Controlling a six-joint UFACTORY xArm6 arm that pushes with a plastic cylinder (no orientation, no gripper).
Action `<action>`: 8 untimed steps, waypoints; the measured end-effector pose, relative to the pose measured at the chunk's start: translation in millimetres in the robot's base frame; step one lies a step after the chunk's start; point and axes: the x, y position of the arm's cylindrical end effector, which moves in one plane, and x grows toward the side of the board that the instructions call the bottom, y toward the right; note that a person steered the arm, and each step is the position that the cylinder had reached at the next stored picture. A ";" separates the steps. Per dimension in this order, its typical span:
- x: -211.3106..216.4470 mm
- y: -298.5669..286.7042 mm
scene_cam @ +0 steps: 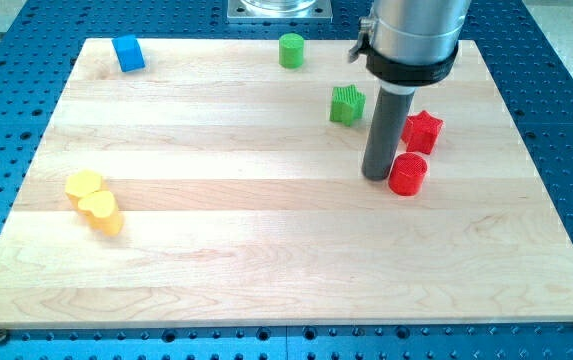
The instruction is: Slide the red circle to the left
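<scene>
The red circle [408,173] lies on the wooden board [266,250] at the view's right. My tip [377,177] rests on the board just to the left of the red circle, touching or nearly touching its left side. A red star [423,129] sits just above the red circle, partly behind my rod.
A green star [346,104] lies up and left of my tip. A green cylinder [291,50] and a blue cube [128,53] sit near the board's top edge. Two yellow blocks [83,186] [102,211] touch each other at the view's left.
</scene>
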 end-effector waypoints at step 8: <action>24.0 100.7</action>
